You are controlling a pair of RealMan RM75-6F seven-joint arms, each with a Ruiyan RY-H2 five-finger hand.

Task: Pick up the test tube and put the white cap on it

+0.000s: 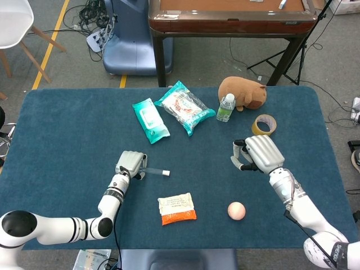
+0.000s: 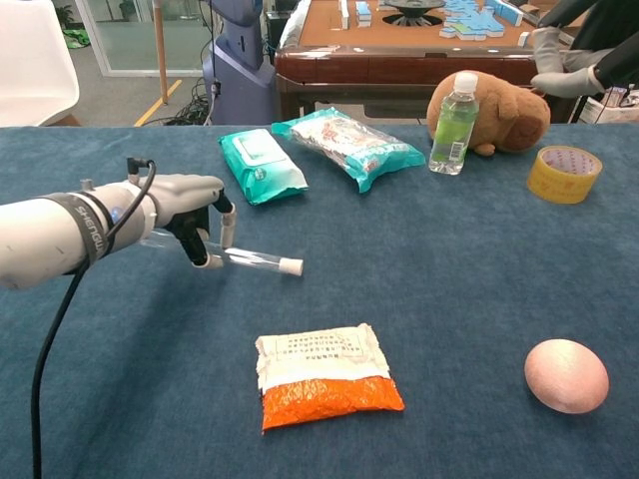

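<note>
Above the table (image 2: 429, 249), left hand (image 2: 185, 205) fingers (image 2: 228, 228) pinching capped test tube (image 2: 255, 260)

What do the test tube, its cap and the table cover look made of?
Test tube: clear and glossy, glass or hard plastic; the cloth shows through it.
White cap: opaque white, likely plastic.
Table cover: matte teal, felt-like fabric, fuzzy and without shine.

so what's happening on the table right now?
The left hand holds the test tube low over the blue table, with the white cap already on its end. The right hand is off to the side near the tape roll, holding nothing. A snack packet and a pink egg-shaped ball lie untouched in front.
</note>
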